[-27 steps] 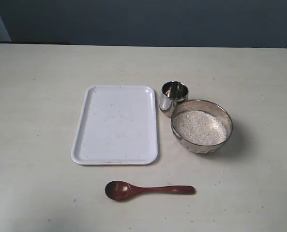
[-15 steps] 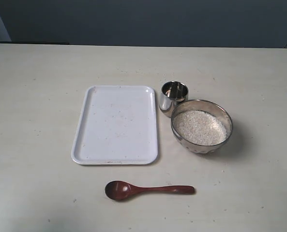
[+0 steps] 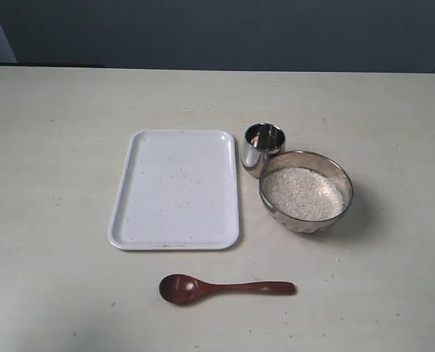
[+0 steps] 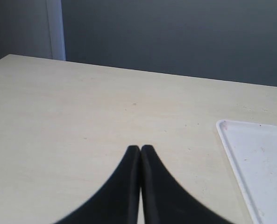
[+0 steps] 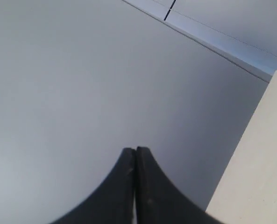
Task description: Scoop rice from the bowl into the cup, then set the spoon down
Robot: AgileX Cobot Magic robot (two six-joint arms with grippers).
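The steel bowl [image 3: 347, 182] sits right of centre on the table, filled with white rice [image 3: 304, 193]. Touching its far-left side stands the small steel cup [image 3: 262, 147], upright. The dark wooden spoon [image 3: 224, 287] lies flat near the front edge, its oval end to the left. Neither arm shows in the exterior view. My left gripper [image 4: 140, 147] is shut on nothing above bare tabletop. My right gripper [image 5: 136, 149] is shut on nothing too, facing a grey wall past the table's edge.
A white rectangular tray [image 3: 126, 213] lies left of the cup and bowl; its corner [image 4: 229, 135] shows in the left wrist view. The beige table [image 3: 56, 147] stretches wide around everything, with a dark wall behind.
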